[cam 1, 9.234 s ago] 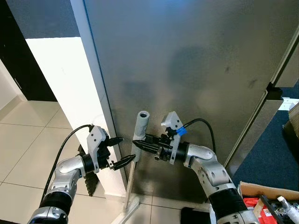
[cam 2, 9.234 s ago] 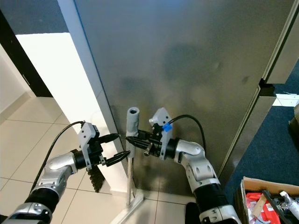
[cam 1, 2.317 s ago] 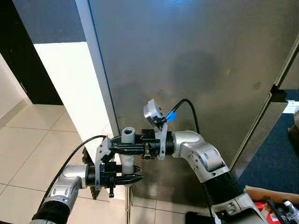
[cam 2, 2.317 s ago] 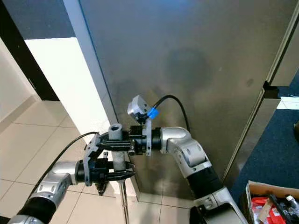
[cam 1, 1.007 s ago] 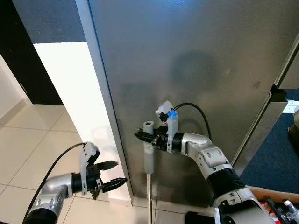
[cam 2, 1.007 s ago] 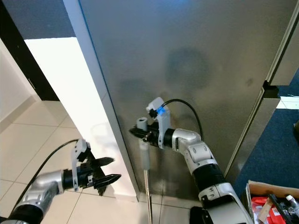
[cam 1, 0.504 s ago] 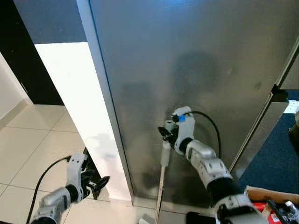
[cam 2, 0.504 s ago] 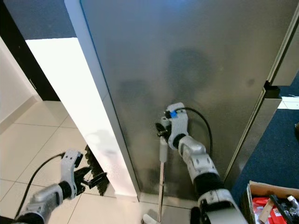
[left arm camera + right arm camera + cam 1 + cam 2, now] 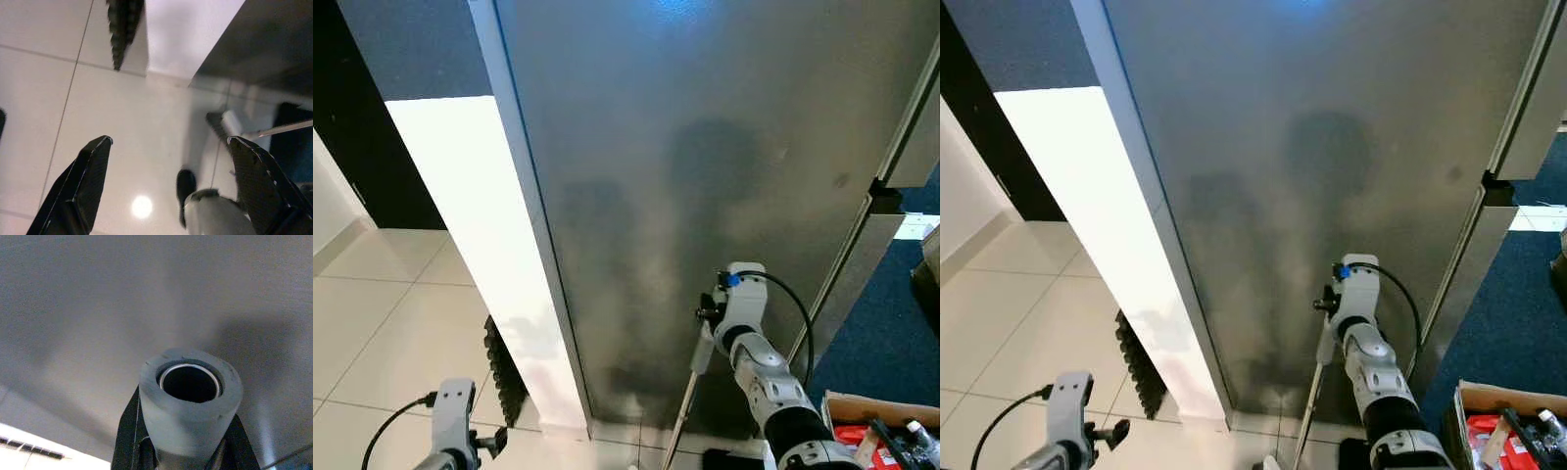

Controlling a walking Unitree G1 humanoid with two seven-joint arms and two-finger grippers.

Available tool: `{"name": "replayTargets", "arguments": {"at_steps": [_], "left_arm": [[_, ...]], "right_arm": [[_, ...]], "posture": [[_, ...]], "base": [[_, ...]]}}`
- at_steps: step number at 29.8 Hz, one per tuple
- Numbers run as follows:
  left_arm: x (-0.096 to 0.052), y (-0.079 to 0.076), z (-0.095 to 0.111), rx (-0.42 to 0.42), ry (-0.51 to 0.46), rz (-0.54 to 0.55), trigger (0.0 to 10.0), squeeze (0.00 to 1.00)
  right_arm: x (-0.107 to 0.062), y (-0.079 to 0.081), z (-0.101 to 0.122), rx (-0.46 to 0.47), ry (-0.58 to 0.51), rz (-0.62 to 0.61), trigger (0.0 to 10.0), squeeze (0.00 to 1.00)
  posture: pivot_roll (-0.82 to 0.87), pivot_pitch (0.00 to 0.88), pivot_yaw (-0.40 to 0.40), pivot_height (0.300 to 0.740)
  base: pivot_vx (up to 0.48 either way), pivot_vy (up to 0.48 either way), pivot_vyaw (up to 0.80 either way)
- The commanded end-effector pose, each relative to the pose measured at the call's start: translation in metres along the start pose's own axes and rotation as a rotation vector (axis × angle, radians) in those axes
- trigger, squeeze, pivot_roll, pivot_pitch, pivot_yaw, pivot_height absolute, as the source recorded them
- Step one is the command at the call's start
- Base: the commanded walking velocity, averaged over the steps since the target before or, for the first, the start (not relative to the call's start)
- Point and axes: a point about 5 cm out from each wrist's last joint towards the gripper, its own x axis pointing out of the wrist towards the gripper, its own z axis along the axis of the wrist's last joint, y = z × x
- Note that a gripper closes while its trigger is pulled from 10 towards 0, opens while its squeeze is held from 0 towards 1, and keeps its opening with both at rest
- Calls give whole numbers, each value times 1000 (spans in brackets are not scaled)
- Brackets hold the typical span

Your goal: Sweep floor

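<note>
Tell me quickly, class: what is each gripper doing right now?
Left gripper: open, holding nothing, pointed down at the tiled floor.
Right gripper: closed on the grey broom handle, close to the metal wall panel.

Grey panel: no text or label.
Broom handle: no brand or number.
Box contents: print too small to read.

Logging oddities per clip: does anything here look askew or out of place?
Only one thing: the broom leans tilted in front of the grey wall panel, gripped one-handed at its handle top by the right end effector. The left end effector hangs open over the tiles.
</note>
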Motion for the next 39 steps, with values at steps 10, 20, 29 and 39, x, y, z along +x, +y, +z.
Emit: {"name": "replayTargets", "arguments": {"at_steps": [10, 20, 29, 39], "left_arm": [[-4, -1, -26, 45, 106, 64, 10000, 0], [-3, -7, -29, 59, 117, 68, 10000, 0], [-3, -8, -31, 69, 128, 72, 10000, 0], [-4, -9, -34, 79, 136, 68, 10000, 0]], "right_arm": [[-8, 5, -35, -54, 85, -46, 10000, 0], [-21, -20, -62, -168, 165, -133, 10000, 0], [-18, -19, -55, -129, 116, -134, 10000, 0], [-13, -14, -45, -122, 74, -131, 10000, 0]], "posture": [[-61, 0, 78, 740], [-57, 0, 73, 740], [-56, 0, 79, 740], [-60, 0, 85, 740]], "base": [[-76, 0, 0], [-270, 0, 0], [-316, 0, 0], [-338, 0, 0]]}}
